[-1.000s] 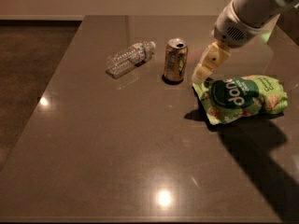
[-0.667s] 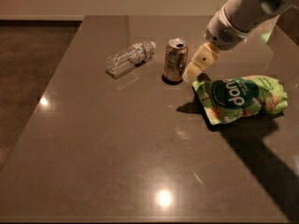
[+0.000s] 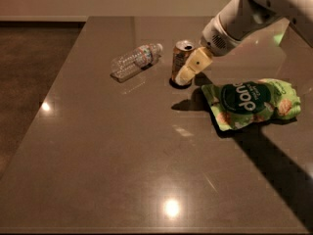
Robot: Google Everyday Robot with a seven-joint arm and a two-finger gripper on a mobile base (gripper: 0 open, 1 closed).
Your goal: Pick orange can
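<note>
Since a second ago the gripper (image 3: 188,72) has swung left, away from the far-left corner of the green snack bag (image 3: 252,102) and up to the right side of the orange can (image 3: 179,60). It now overlaps the can's right flank and reaches down almost to its base. The arm (image 3: 234,23) slants down to it from the far right. The can itself has not shifted: it stands upright on the table (image 3: 122,155), towards the far side and a little right of the middle, silver top up. The clear plastic bottle (image 3: 135,61) lies on its side just to the left of the can, and the bag lies to the right and nearer, both where they were.

Whether the gripper is wide or narrow cannot be told from this view, since its pale body covers the part of the can where contact would show. Nor is it plain whether it touches the can or hangs just in front of it.

The change suggests that the approach is nearly done and the grasp is the step in hand, with the lift not yet begun. The can looks light and easy to tip, so a sideways nudge at this point could knock it towards the bottle; closing squarely around its middle seems the safer course
</note>
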